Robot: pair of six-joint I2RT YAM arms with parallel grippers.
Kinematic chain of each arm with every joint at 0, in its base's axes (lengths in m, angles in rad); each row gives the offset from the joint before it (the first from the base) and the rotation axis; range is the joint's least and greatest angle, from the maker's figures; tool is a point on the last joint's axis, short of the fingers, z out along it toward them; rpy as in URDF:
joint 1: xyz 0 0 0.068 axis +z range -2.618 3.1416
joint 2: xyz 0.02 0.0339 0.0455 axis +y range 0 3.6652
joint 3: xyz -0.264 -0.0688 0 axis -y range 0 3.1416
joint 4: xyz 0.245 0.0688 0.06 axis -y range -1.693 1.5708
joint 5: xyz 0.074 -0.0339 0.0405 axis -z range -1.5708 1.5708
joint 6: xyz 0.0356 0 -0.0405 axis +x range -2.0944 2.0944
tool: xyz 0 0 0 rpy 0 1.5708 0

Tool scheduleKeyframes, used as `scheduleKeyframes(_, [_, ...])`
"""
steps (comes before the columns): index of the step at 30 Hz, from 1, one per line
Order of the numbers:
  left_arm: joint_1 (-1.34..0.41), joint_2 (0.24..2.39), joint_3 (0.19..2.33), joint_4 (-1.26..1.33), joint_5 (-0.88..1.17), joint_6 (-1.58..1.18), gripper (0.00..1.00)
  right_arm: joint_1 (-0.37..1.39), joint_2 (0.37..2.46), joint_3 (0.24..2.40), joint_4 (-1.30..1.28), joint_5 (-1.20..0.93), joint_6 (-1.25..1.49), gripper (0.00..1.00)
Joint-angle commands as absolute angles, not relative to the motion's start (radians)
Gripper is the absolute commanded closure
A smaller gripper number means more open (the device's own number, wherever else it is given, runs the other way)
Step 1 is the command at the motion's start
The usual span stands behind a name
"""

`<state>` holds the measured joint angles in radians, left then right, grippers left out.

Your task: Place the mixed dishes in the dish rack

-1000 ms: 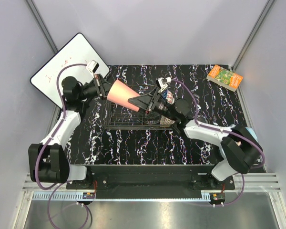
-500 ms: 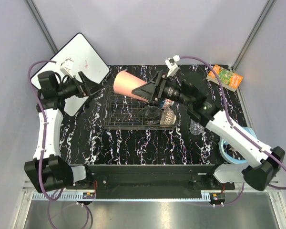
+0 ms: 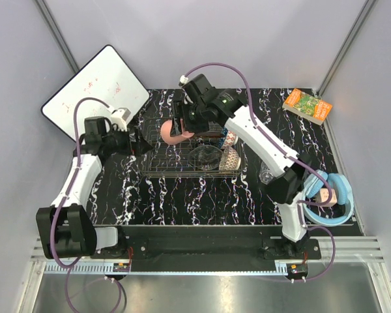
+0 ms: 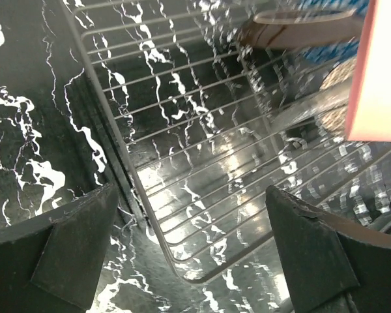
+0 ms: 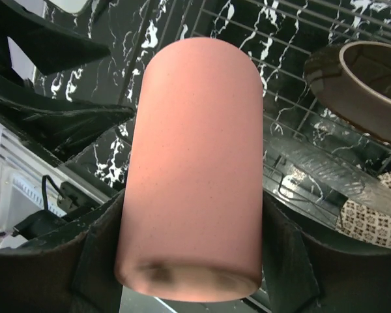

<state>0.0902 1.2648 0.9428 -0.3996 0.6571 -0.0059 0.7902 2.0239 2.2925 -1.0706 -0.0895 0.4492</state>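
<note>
Jaws spread wide are shown on the left gripper point(image 3: 142, 141), which is moving empty just beside the left wall of the dish rack point(image 3: 164, 162). Over the rack's far-left corner, the pink plastic cup point(image 5: 194, 156) is pinched at its sides by the right gripper point(image 3: 184, 125), seemingly clear of the wires. If it is released from there, it could be bounced over the low wall, or be knocked against the clear glass bowl point(image 3: 205, 156) lying to its right.

cup point(image 3: 173, 133) over rack point(image 3: 159, 163), glass bowl point(image 3: 205, 156) inside
</note>
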Motion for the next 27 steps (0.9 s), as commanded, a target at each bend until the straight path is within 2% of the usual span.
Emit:
scheduleKeyframes(1, [0.031,1.291,0.942,-0.35,0.481,0.086,0.01,0.796,2.077,2.502,-1.232,-0.031,0.379,1.0])
scheduleKeyframes(3, [-0.021,1.307,0.93,-0.351,0.41,0.115,0.01,0.796,2.121,2.574,-1.25,-0.02,0.376,1.0])
scheduleKeyframes(4, [-0.044,1.325,0.925,-0.351,0.284,0.118,0.01,0.796,2.131,2.589,-1.256,-0.015,0.376,1.0])
scheduleKeyframes(7, [-0.126,1.364,0.91,-0.359,0.111,0.143,0.01,0.798,2.138,2.612,-1.236,-0.024,0.379,1.0])
scheduleKeyframes(11, [-0.141,1.364,0.89,-0.359,0.101,0.149,0.02,0.796,2.14,2.609,-1.226,-0.025,0.38,1.0])
scheduleKeyframes(12, [-0.147,1.364,0.887,-0.359,0.103,0.153,0.07,0.795,2.141,2.606,-1.226,-0.023,0.379,1.0])
scheduleKeyframes(13, [-0.15,1.365,0.879,-0.362,0.11,0.164,0.19,0.795,2.143,2.603,-1.226,-0.018,0.379,1.0])
scheduleKeyframes(17, [-0.19,1.355,0.859,-0.38,0.129,0.173,0.42,0.792,2.143,2.605,-1.227,-0.014,0.371,1.0])
scheduleKeyframes(21, [-0.228,1.307,0.841,-0.391,0.137,0.179,0.51,0.787,2.137,2.589,-1.226,-0.011,0.367,1.0])
scheduleKeyframes(27, [-0.299,1.258,0.819,-0.431,0.153,0.172,0.54,0.784,2.132,2.556,-1.23,-0.006,0.364,1.0])
